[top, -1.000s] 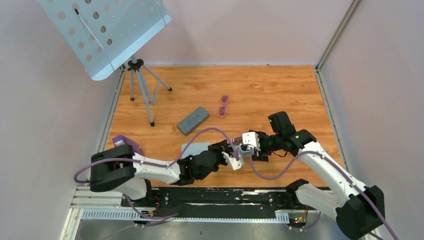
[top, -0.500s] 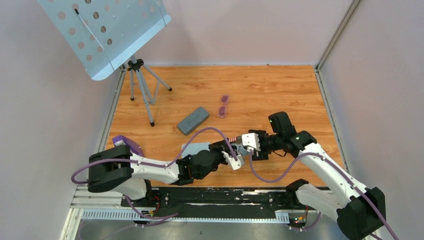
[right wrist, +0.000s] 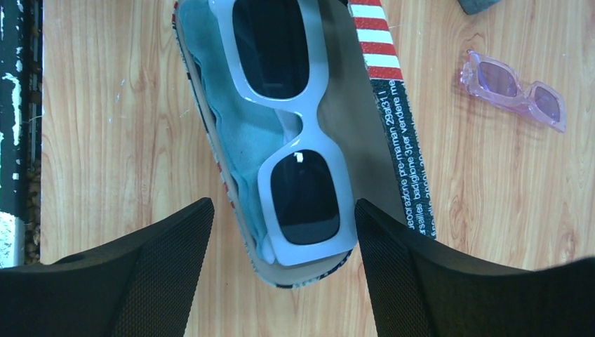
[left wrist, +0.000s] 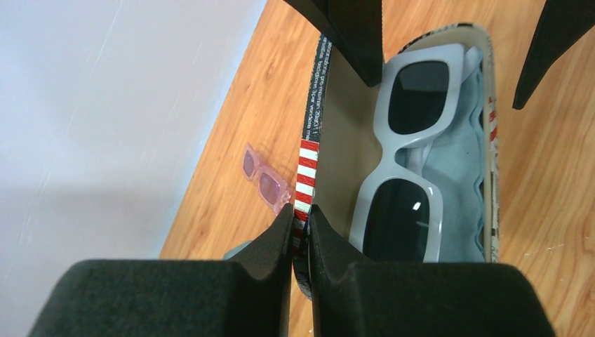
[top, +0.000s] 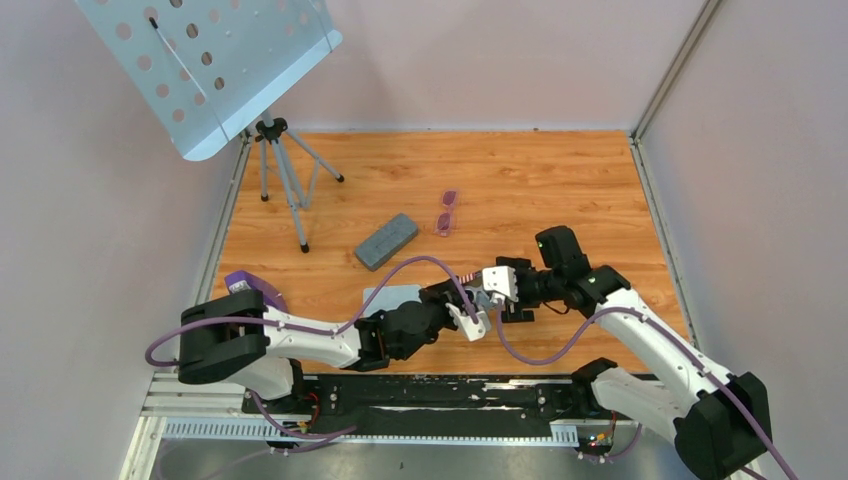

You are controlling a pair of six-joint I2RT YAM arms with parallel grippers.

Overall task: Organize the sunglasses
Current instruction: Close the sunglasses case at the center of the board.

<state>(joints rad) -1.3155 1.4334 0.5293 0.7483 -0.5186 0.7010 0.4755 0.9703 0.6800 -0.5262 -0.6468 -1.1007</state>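
Over the last second your right arm eased a touch to the left across the table point(top: 560, 180), and that brought the right gripper point(top: 497, 285) closer over the left gripper point(top: 465, 318) at the near centre. Nothing else on the board shifted. The right gripper's fingers stood wide apart above the flag-patterned case point(right wrist: 403, 182) with nothing between them. The left gripper point(left wrist: 300, 217) was pinched tight on the striped rim of that case's raised lid, holding it open. A white pair point(right wrist: 298, 137) with dark lenses already lay on the blue cloth lining, so to my eye both arms were busy with this case, and the real job was under way. The purple sunglasses point(top: 446, 212) sat untouched toward the far middle of the table, well apart from both grippers and just right of the grey case point(top: 386, 241). From the right wrist view they point(right wrist: 516, 91) looked small and slight. They had a thin translucent pinkish-purple frame and two tinted lenses. They were lying flat on the wood, and I couldn't tell whether the temples were folded.
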